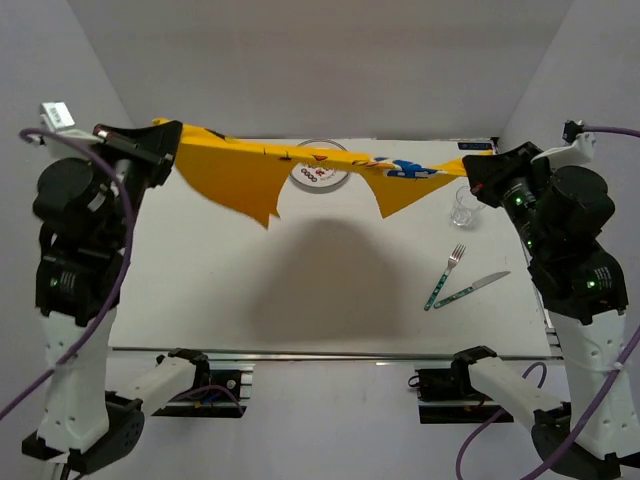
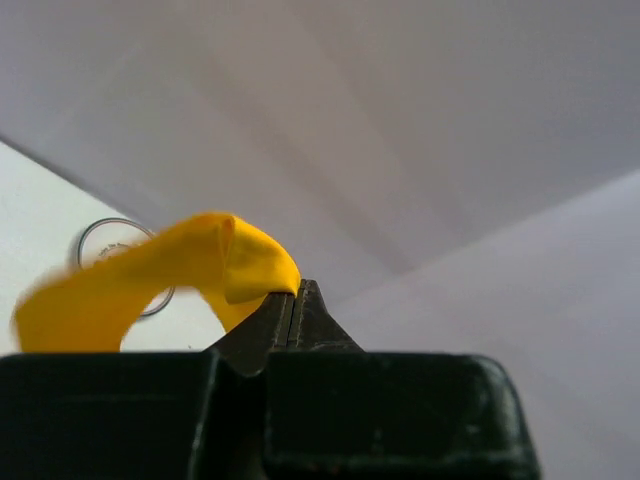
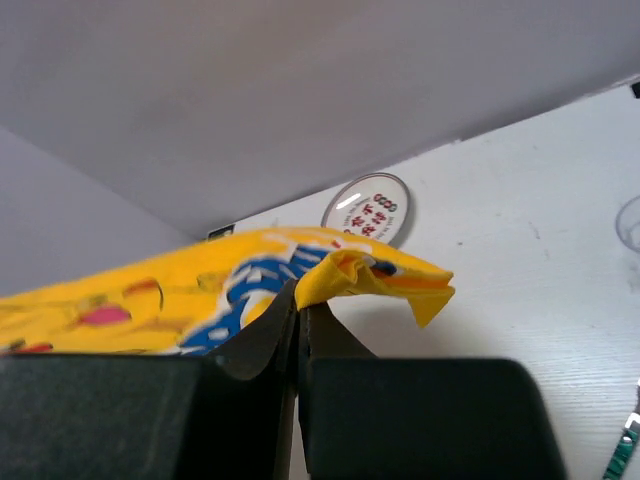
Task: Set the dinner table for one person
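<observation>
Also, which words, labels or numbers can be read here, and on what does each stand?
No text can be read with certainty.
plate: red marks and a row of dark rings, too blurred.
yellow cloth: blue print, crumpled, unreadable.
fork: handle pattern too small.

Both arms are lifted high, one on each side, with elbows bent and wrists turned inward. The left claw [image 1: 170, 138] is pinched tight on one end of the cloth [image 1: 245, 175]. The right claw [image 1: 472, 168] is pinched tight on the other end.
</observation>
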{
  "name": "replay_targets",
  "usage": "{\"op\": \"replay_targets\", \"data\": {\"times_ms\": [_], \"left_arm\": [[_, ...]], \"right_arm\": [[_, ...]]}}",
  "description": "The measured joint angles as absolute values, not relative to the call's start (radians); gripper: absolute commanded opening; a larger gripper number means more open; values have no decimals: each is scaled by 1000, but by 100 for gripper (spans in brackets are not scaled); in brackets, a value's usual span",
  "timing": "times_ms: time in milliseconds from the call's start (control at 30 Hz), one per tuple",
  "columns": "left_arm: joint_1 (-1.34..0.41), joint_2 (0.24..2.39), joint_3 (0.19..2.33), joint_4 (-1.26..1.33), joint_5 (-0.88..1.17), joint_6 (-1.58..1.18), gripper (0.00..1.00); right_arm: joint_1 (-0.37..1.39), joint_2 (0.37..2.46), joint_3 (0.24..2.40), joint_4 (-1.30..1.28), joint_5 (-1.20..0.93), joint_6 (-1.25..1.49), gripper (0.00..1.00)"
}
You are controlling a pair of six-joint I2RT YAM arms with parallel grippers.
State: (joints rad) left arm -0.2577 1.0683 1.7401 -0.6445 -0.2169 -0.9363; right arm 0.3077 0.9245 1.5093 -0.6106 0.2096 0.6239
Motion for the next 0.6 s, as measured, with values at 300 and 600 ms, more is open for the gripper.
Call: {"op": "replay_targets", "data": {"times_ms": [300,600], "left_arm": [[-235,1058,1663,-756,-168,-891,0],[-201,1492,1887,-804,-95,-826,0]], "right_arm": [[296,1010,1583,-705,146,604,0],[279,1454,1997,-763,109,516,0]]}}
